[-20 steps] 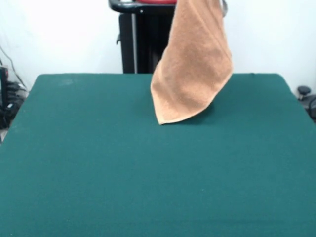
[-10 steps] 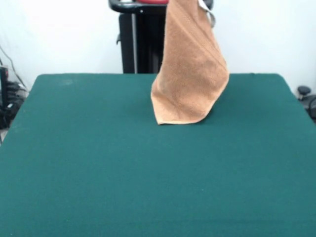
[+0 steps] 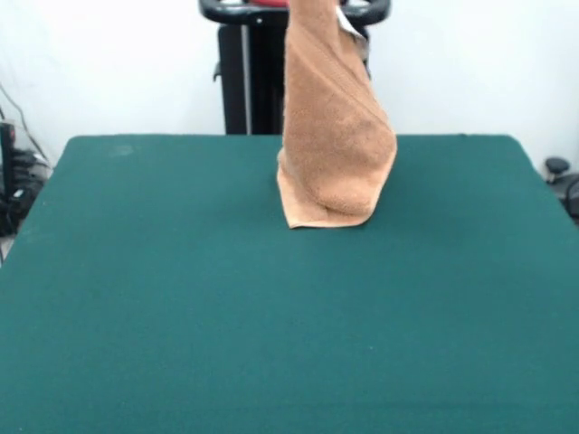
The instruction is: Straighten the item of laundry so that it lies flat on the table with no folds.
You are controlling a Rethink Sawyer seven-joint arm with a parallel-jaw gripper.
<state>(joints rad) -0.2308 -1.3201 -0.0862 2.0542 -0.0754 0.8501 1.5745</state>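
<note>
Front view only. The towel (image 3: 333, 136) hangs in the upper middle of the frame, orange-tan terry, drawn up into a tall narrow shape that widens toward the bottom. Its top runs out of the picture at the upper edge, so I can't see where it is gripped. My gripper itself does not show: it is above the frame, hidden past the cut-off top of the cloth. Can't tell how my fingers stand or how much cloth they have.

The towel's lower end rests on the table (image 3: 181, 307), slightly above frame centre, a bit right of the middle. The bottom part bunches and folds over itself there; one flat corner pokes out lower left of the heap. A diagonal crease runs down the hanging part. How many layers are in the fold I can't make out. A small white bit, likely the label (image 3: 349, 25), shows at the towel's upper right edge, partly cut by the cloth.

The table is dark green and fills the lower two thirds of the frame; its near edge is cut off at the bottom. Behind the towel, top centre, a black stand (image 3: 249, 81) is partly hidden by the cloth. Cables (image 3: 18, 172) at far left, dark object (image 3: 556, 167) at far right, both unclear.
</note>
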